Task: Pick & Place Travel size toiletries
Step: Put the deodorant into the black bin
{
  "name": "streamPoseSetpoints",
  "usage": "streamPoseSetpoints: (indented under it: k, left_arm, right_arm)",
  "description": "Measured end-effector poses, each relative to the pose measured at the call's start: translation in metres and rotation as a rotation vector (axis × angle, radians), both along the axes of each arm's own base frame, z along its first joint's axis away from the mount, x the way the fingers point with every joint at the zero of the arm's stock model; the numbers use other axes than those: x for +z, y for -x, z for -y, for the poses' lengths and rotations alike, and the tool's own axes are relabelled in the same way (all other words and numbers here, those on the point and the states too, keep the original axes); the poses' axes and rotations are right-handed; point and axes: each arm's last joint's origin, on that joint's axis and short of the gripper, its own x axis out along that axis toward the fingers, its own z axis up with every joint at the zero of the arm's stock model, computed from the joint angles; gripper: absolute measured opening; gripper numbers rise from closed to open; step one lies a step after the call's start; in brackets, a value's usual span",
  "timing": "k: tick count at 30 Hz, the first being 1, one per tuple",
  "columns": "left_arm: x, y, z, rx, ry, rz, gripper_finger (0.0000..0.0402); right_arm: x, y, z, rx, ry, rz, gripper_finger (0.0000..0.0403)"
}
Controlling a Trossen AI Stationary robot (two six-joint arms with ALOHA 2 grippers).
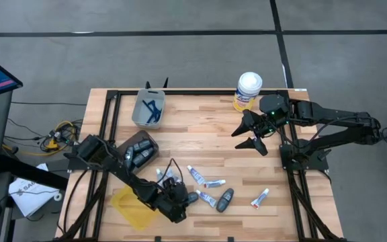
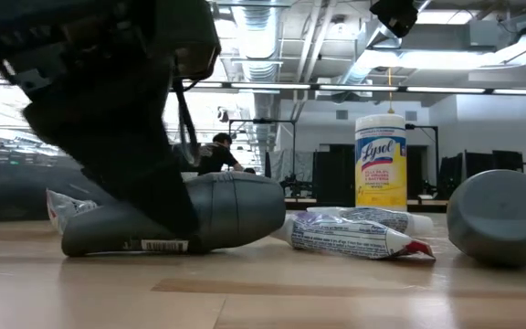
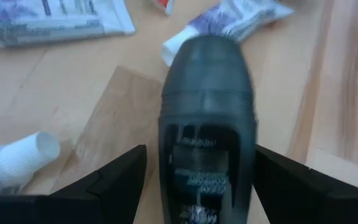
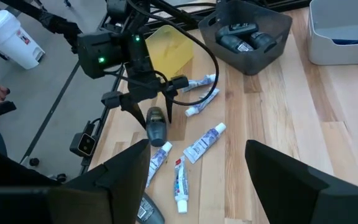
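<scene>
High view: we see the left end effector [image 1: 182, 199] low near the table's [image 1: 200, 128] front edge, fingers apart, straddling a dark grey roll-on [image 1: 189, 197] lying flat. Loose white tubes [image 1: 196, 176] and a second grey piece [image 1: 226, 199] lie just beside it on the right. A grey bin [image 1: 140, 149] holding more grey pieces and a white bin [image 1: 148, 107] holding blue razors stand further back on the left. The centre of the table is open. The right end effector [image 1: 253, 132] hovers near the back right, fingers spread, empty, next to a yellow canister [image 1: 248, 92]

Low view: the roll-on [image 2: 190, 216] rests on the table, with a tube [image 2: 350, 235] close beside it

Left wrist view: both fingers [image 3: 114, 183] flank the roll-on [image 3: 207, 118]; we cannot tell whether they touch it

Right wrist view: tubes [image 4: 201, 146] are scattered between the left end effector [image 4: 146, 111] and the right one
</scene>
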Motion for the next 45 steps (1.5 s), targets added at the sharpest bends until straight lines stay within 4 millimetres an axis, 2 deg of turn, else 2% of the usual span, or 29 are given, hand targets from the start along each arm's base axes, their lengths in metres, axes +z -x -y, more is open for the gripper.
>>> streamPoseSetpoints:
  k: [4,9,16,20,25,29,32,38,41,45]
  left_arm:
    - [-0.002,0.002,-0.003,0.004,-0.017,-0.03,0.0247]
    - [-0.002,0.002,-0.004,0.006,-0.02,-0.04,0.0185]
    - [-0.001,0.002,-0.004,0.062,0.03,-0.032,0.0185]
    - [0.007,0.003,-0.003,0.095,0.095,-0.023,0.0185]
    - [0.032,0.004,-0.008,0.129,0.136,0.051,0.0185]
    - [0.064,0.005,-0.018,0.18,0.128,0.164,0.0185]
    - [0.088,0.013,-0.031,0.206,0.119,0.188,0.0184]
    - [0.128,0.044,-0.065,0.294,0.044,0.142,0.0183]
    - [0.141,0.061,-0.082,0.329,0.004,0.082,0.0183]
    - [0.148,0.084,-0.103,0.408,-0.024,0.003,0.0183]
  right_arm:
    - [0.0,0.0,0.0,0.0,0.0,0.0,0.0256]
    - [0.0,0.0,0.0,0.0,0.0,0.0,0.0256]
    - [0.0,0.0,0.0,0.0,0.001,0.0,0.0256]
    - [0.0,0.0,0.0,0.001,0.003,0.001,0.0256]
    - [0.0,0.0,0.0,0.012,0.022,0.007,0.0256]
    - [0.0,0.0,0.0,0.013,0.024,0.008,0.0256]
    - [0.0,0.0,0.0,0.019,0.032,0.01,0.0256]
    - [0.0,0.0,0.0,0.042,0.067,0.026,0.0256]
    - [0.0,0.0,0.0,0.046,0.072,0.027,0.0256]
    - [0.0,0.0,0.0,0.063,0.097,0.028,0.0256]
